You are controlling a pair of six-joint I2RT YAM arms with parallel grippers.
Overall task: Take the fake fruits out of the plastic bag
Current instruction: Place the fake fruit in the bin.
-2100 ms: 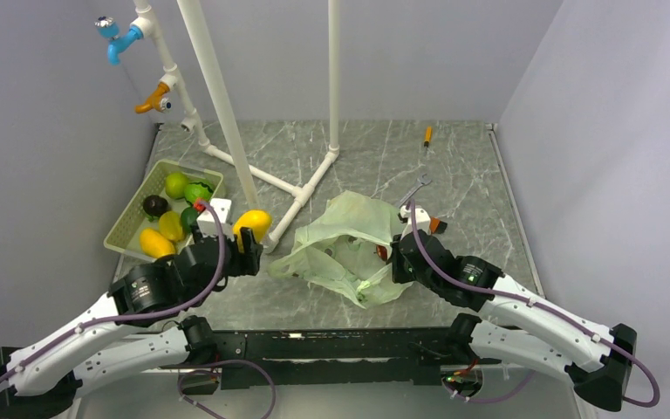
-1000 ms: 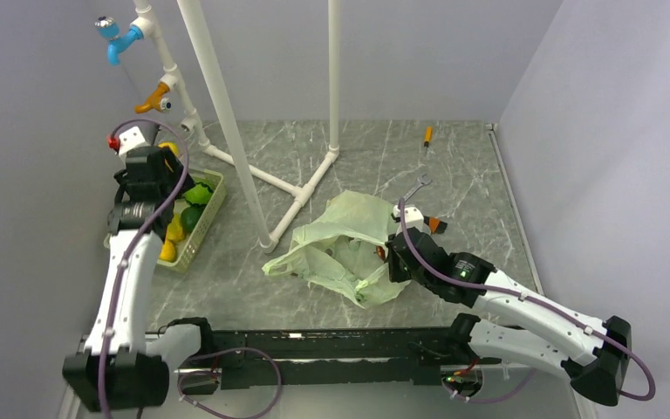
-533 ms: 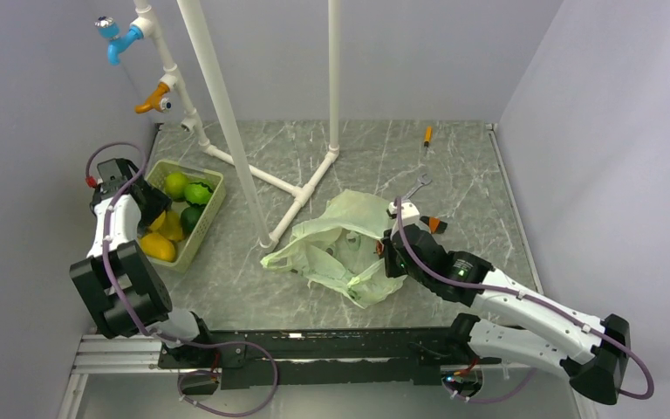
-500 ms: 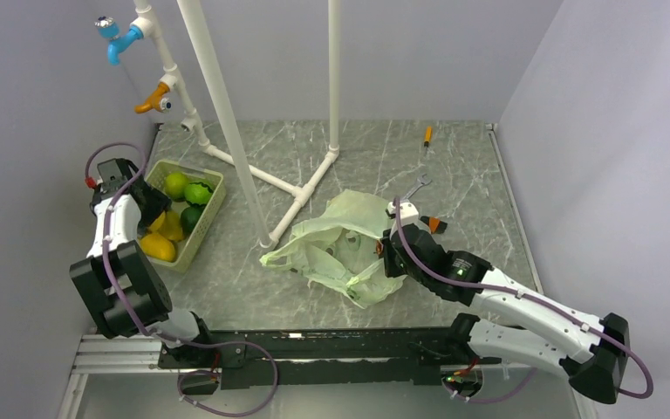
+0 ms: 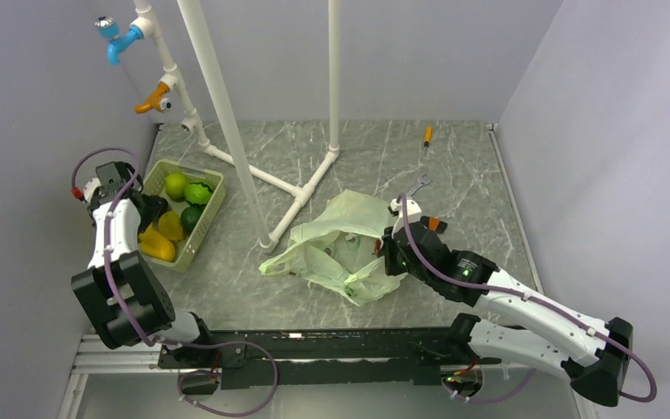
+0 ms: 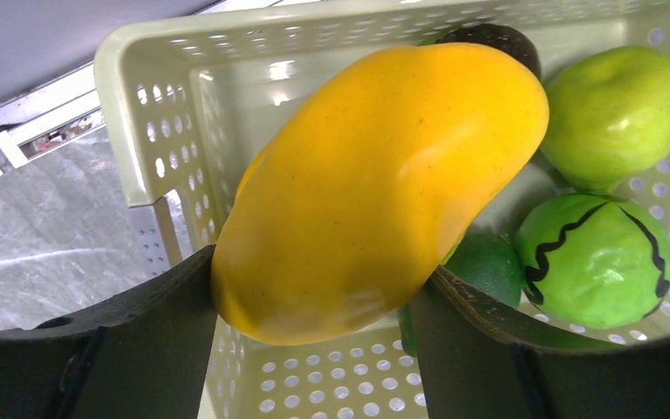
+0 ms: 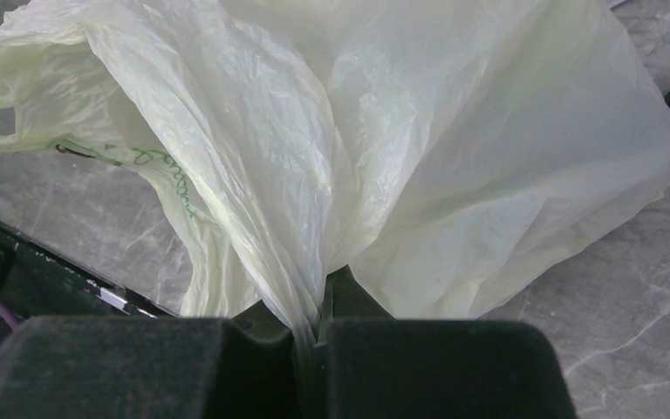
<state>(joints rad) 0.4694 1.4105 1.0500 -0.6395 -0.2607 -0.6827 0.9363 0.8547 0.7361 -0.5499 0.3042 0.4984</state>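
Note:
My left gripper [image 6: 323, 281] is shut on a yellow oblong fake fruit [image 6: 375, 183] and holds it just above the pale-green slotted basket [image 6: 131, 105]. The basket holds two green fruits [image 6: 619, 113], a darker green one and a dark one [image 6: 493, 37]. From above, the left gripper [image 5: 146, 216] is at the basket's [image 5: 212, 205] left side. My right gripper [image 7: 314, 319] is shut on a bunched fold of the pale-green plastic bag [image 7: 401, 131]. The bag [image 5: 336, 236] lies crumpled mid-table, with the right gripper [image 5: 386, 249] at its right edge. What is inside it is hidden.
A white pipe frame [image 5: 262, 175] stands between the basket and the bag, with blue [image 5: 120, 39] and orange [image 5: 153, 100] taps at the back left. A wrench [image 5: 414, 188], an orange-handled tool [image 5: 427, 135] and an orange-black object [image 5: 436, 224] lie behind the bag.
My left arm swung left from beside the basket, carrying the yellow fruit, and lowered it over the basket. My right gripper pulled its bag fold slightly left.

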